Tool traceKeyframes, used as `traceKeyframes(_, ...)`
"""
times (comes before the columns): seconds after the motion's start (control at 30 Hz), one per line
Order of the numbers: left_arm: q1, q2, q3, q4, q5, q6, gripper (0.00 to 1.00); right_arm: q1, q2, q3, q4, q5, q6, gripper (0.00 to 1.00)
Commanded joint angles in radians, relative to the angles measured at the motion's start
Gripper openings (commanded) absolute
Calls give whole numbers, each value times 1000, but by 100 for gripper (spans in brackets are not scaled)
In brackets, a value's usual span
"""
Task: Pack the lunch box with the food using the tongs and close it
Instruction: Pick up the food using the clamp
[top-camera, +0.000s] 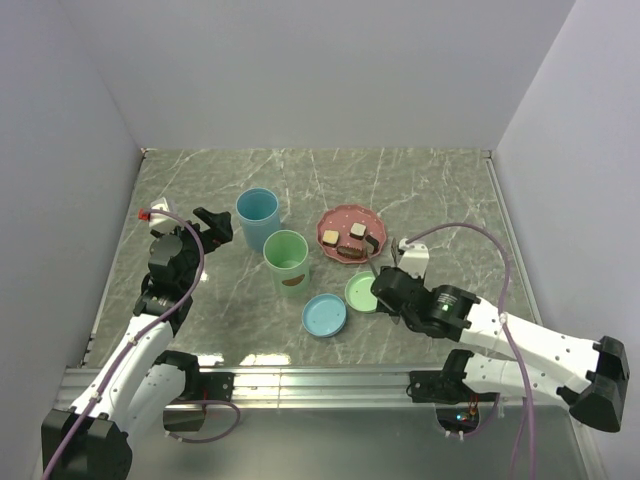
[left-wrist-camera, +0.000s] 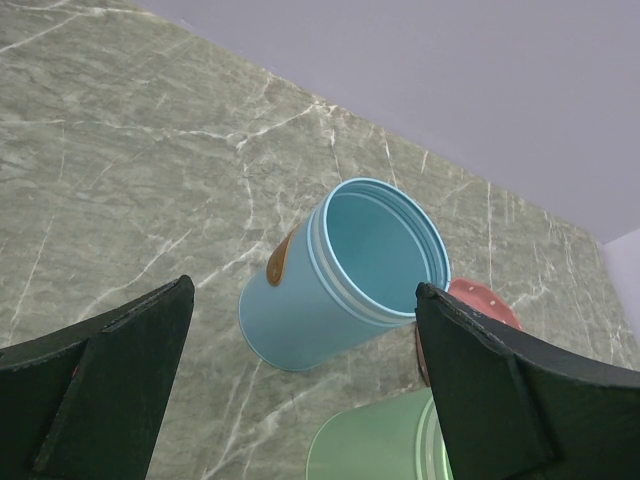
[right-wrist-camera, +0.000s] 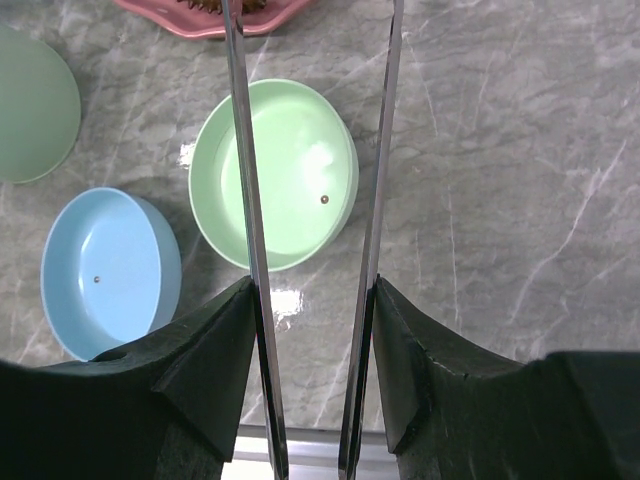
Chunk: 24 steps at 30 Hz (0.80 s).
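From above: one blue cup (top-camera: 258, 217) and one green cup (top-camera: 287, 260) mid-tabletop. One pink plate (top-camera: 341, 217) beside them, bearing the food (top-camera: 357, 232), some four small pieces. Two lids, blue lid (top-camera: 325, 314) and green lid (top-camera: 361, 292), toward the near edge.

Left wrist: left gripper (left-wrist-camera: 302, 290) spread wide, empty, left of the blue cup.

Right wrist: right gripper (right-wrist-camera: 312, 290) clamped on one pair of tongs (right-wrist-camera: 245, 200), both arms crossing the green lid toward the plate.

A tabletop (top-camera: 440, 190) of grey-green marble pattern with thin white veins fills the middle of the top view. Plain, pale lavender-grey walls box it in: a back wall (top-camera: 320, 70) across the top of the frame, a left wall (top-camera: 50, 200) and a right wall (top-camera: 580, 180) slanting down the sides. A brushed aluminium rail (top-camera: 330, 380) runs along the table's lower edge, and a slim metal strip (top-camera: 505, 230) lines its right edge. The light is soft and even, with faint shadows.
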Motion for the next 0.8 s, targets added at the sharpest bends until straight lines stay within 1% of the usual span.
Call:
traceKeyframes(0.0,0,-9,7,40,9,-10,100,-6,32,16,75,42,-26,55)
traceKeyframes(0.17,0,-9,6,40,6,-10,99,-26,33,6,107,42,-57,55)
traceKeyframes(0.3,0,-8,7,40,5,-10,99,-63,27,-13,179,3,-118,55)
traceKeyframes(0.43,0,-12,7,36,4,-10,99,-109,58,-31,222,-40,-149,54)
traceKeyframes(0.63,0,-15,4,39,1,-11,99,-119,79,-45,251,-75,-166,49)
traceKeyframes(0.77,0,-6,4,42,5,-10,100,-121,73,-54,265,-101,-179,42)
